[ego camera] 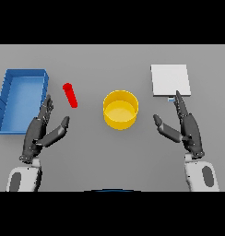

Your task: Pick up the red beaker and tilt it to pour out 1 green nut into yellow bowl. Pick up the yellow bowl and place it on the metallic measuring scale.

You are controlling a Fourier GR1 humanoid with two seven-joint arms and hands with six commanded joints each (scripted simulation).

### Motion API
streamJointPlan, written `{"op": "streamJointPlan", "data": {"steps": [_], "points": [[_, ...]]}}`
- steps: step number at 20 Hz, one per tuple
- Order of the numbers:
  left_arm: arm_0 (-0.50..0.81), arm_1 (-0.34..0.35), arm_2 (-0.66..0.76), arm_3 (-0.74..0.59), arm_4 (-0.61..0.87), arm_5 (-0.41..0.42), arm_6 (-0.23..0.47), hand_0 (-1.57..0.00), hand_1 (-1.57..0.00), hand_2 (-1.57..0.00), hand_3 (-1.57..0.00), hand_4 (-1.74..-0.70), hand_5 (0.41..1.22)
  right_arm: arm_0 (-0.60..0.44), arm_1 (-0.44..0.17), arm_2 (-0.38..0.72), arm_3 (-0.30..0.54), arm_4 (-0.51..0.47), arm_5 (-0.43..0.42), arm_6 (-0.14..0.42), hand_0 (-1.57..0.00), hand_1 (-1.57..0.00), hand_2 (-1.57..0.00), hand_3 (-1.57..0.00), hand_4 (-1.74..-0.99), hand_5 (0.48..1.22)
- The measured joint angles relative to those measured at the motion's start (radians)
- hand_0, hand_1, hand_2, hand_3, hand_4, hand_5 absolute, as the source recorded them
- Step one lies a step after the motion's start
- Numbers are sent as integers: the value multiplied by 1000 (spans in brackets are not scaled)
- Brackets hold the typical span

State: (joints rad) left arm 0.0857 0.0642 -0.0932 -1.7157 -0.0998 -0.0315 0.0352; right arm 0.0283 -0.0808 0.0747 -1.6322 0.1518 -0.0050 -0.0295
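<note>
In the middle of the table [86, 156] sits the yellow bowl [120, 109] (nothing seen inside). The red beaker [70, 95] stands upright beside a blue bin [21, 79]; its inside is hidden. The scale [170, 79] sits toward the far right. The left hand [42, 130] and right hand [184, 125] rest open, fingers straight.

Flat grey table [109, 156] fills the frame. On it: blue rectangular open tray [6, 99] at far left, small red cylindrical beaker [70, 95] upper left, round yellow bowl [120, 109] at centre, flat square metallic scale [170, 79] upper right.
</note>
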Motion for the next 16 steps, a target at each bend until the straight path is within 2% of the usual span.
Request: {"op": "streamJointPlan", "data": {"steps": [3,5,11,12,13,14,16], "points": [[0,10,8,9,5,-5,17,1,1,1,1,-1178,655,10,6,-5,-18,-37,21,-25,1,1,1,1,-1272,611],[-32,-8,1,49,-5,1,38,1,1,1,1,-1189,658,16,-10,-14,-19,-52,39,-32,1,1,1,1,-1291,621],[-172,-13,40,236,-39,37,0,1,1,1,1,-1211,659,9,-17,-20,7,-61,58,-51,1,1,1,1,-1292,617],[-210,-7,56,277,-36,41,-5,1,1,1,1,-1211,654,9,-22,-26,5,-65,59,-51,1,1,1,1,-1292,615],[-229,-19,56,315,-42,47,-37,1,1,1,1,-1214,651,-8,-19,-30,13,-66,51,-27,1,1,1,1,-1290,617],[-273,-6,78,357,-39,53,-21,1,1,1,1,-1213,646,4,-19,-23,3,-60,54,-50,1,1,1,1,-1293,618],[-329,-16,92,426,-38,62,-52,1,1,1,1,-1222,638,12,-13,-16,-4,-51,49,-51,1,1,1,1,-1297,625]]}}
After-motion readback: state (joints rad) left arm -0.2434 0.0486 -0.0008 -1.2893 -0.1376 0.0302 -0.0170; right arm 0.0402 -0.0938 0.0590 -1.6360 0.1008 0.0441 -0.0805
